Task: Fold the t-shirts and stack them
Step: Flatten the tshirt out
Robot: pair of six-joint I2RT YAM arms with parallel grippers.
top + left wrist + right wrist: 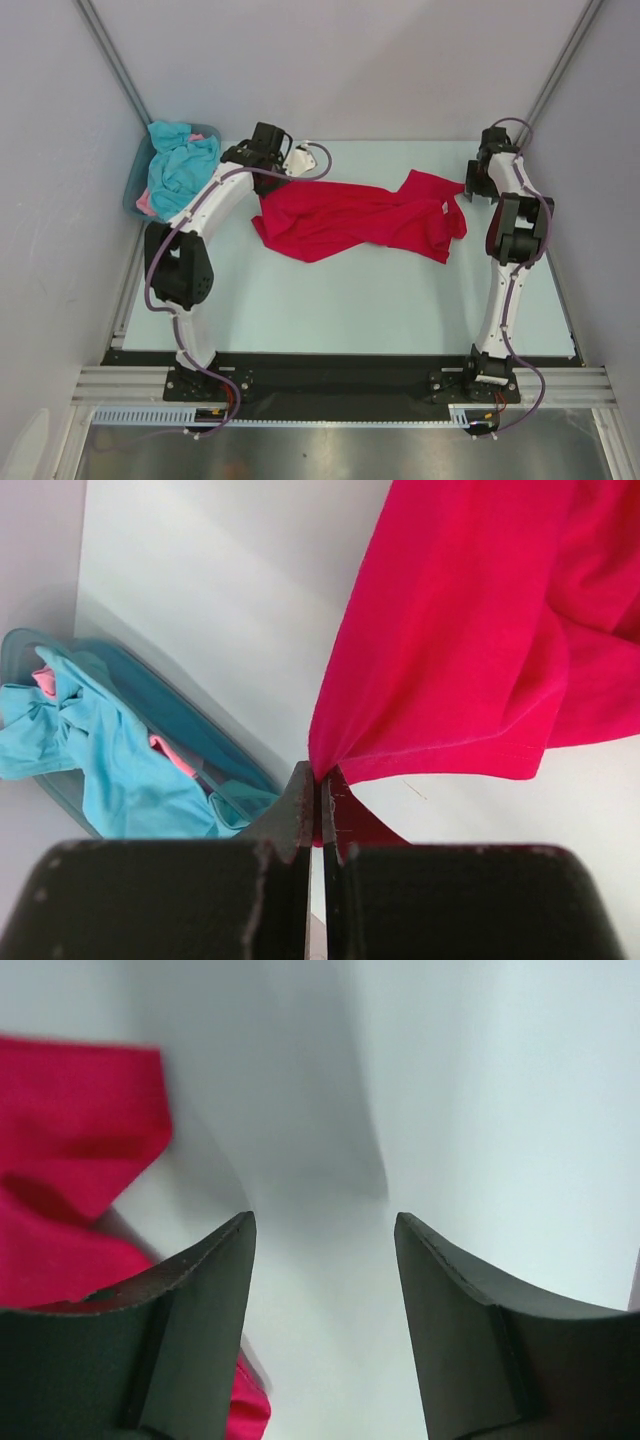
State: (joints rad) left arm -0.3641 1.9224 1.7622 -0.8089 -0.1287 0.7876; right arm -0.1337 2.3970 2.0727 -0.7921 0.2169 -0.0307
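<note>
One pale table [350, 300], grey walls [350, 70] around. Left gripper [320, 775] pinching red t-shirt [350, 220] hem, far left; right gripper [325, 1222] spread, holding nothing.

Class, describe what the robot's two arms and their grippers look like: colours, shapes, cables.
The left arm and right arm have white shells, black joint housings and black bases, with mauve cables looping alongside. The left gripper and right gripper have matte black, wedge-shaped fingers with scuffed edges.
</note>
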